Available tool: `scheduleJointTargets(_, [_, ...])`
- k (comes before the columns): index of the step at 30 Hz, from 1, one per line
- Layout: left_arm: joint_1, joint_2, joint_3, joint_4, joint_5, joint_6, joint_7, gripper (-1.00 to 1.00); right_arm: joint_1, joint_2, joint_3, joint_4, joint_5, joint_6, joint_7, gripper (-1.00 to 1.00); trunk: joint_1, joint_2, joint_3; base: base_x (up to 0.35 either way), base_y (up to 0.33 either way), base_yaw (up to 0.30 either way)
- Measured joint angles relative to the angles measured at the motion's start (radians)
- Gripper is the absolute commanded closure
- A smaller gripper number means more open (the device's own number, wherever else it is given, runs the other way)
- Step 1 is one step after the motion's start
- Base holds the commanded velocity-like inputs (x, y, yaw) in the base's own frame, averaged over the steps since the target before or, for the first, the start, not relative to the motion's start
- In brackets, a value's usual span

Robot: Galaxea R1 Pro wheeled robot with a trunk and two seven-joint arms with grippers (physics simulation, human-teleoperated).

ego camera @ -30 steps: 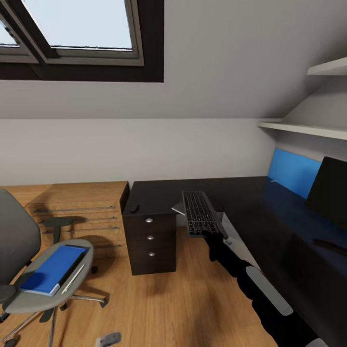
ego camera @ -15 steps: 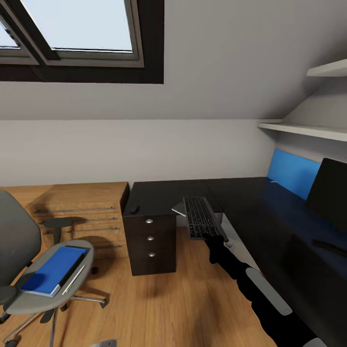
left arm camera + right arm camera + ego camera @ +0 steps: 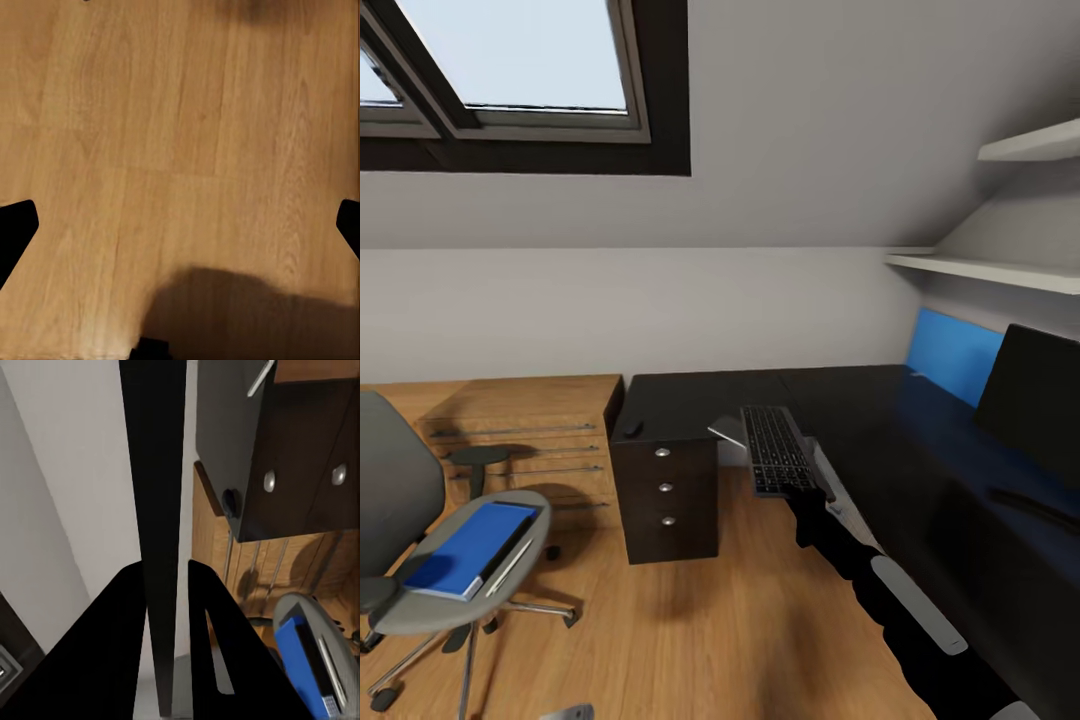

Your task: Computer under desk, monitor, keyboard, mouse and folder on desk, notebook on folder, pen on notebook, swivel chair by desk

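Keyboard [image 3: 775,450]: clamped edge-on between my right gripper's [image 3: 807,492] fingers [image 3: 112,637], which are closed on its near end; it juts forward from them, raised above the floor [image 3: 690,620] just off the desk's [image 3: 880,440] front edge, keys facing up. In the right wrist view it runs as a dark strip [image 3: 154,510] straight out from between the fingers.

Mouse [image 3: 633,427]: on the desk's far-left corner, well beyond the fingertips and left of the keyboard, above the drawer unit [image 3: 665,490].

Monitor [image 3: 1035,410]: standing on the desk to the right of the gripper, before a blue panel [image 3: 950,355].

Chair [image 3: 430,540]: far left of the gripper, apart from the desk. Folder [image 3: 470,548] lies flat on its seat, with the folder's own dark edge on the right side and the pen [image 3: 510,568] just beside that.

Wooden chest [image 3: 520,440]: against the wall, between chair and drawer unit.

Left gripper [image 3: 180,225]: two dark finger tips [image 3: 15,232] spread wide at the frame's opposite edges, nothing between them, bare floor beyond.
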Motion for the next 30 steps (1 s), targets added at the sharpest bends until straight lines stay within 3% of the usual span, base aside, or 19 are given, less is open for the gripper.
scheduleJointTargets(30, [0.0, 0.0, 0.0, 0.0, 0.0, 0.0, -0.001, -1.0, 0.001, -0.001, -0.001, 0.005, 0.005, 0.001, 0.0, 1.0, 0.0, 0.0, 0.0, -0.251, -0.218, 0.0])
